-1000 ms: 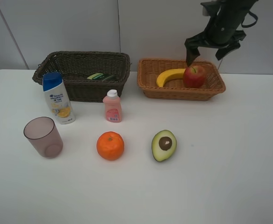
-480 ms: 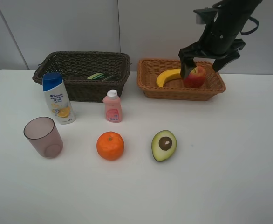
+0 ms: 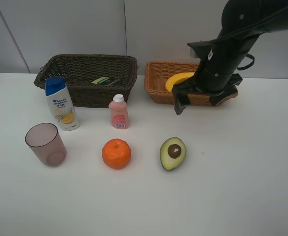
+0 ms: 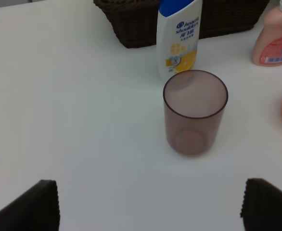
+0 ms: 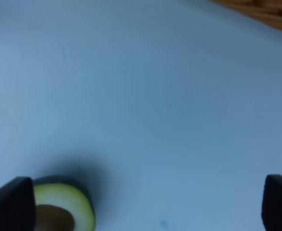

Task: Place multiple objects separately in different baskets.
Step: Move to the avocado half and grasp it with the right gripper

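My right gripper (image 3: pixel 196 103) hangs spread wide and empty, upper right of centre; the avocado (image 3: pixel 173 153) lies at lower centre. Descending off-centre, one finger could shove it sideways instead of straddling it.

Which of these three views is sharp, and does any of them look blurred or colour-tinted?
Exterior high: sharp and evenly lit, with only soft shadows under the orange and the halved avocado. Left wrist: sharp, the shampoo bottle label legible and the mauve cup rim crisp. Right wrist: blurred throughout with a blue cast, the halved avocado's edge smeared.
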Robot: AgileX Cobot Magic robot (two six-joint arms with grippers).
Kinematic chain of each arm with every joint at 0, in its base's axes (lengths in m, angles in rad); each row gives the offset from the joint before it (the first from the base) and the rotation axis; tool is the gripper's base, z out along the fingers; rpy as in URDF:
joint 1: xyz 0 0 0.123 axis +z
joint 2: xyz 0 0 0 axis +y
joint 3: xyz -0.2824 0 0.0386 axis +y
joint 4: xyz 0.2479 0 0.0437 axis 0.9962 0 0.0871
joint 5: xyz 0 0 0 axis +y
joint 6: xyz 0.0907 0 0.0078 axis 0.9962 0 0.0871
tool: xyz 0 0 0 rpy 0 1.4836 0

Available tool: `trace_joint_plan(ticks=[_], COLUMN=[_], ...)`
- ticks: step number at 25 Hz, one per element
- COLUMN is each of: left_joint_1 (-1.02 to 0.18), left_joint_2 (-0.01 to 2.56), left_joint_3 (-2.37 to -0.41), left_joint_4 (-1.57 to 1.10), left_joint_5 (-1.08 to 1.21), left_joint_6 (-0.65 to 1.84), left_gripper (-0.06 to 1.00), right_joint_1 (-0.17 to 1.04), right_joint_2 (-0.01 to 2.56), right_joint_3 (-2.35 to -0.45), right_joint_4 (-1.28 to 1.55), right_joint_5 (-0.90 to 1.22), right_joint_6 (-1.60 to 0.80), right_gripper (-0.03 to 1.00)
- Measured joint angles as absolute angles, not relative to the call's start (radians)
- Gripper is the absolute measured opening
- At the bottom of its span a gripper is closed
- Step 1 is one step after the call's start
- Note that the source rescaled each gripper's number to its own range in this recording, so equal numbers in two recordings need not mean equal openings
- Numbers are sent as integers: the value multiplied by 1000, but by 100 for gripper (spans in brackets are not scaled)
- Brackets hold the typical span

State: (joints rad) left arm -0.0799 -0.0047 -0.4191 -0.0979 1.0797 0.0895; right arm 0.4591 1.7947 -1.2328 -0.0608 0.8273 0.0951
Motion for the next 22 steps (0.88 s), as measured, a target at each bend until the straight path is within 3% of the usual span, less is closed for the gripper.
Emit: trace_joint_plan(ticks=[15, 22], left_joint_1=[-80, -80], left_joint_2=[-5, -5], left_joint_3=[-419, -419], left_joint_4=[-98, -98], left_joint_5=[1080, 1080], left_joint_6=[90, 90], left_gripper=[100, 100], right_joint_1=[626, 644], right_joint_2=[1794, 1794], right_joint_3=[-1115, -1030], right_joint_4=[15, 41], right_joint_5=[637, 583], right_joint_6=[291, 307], right_gripper=[100, 100])
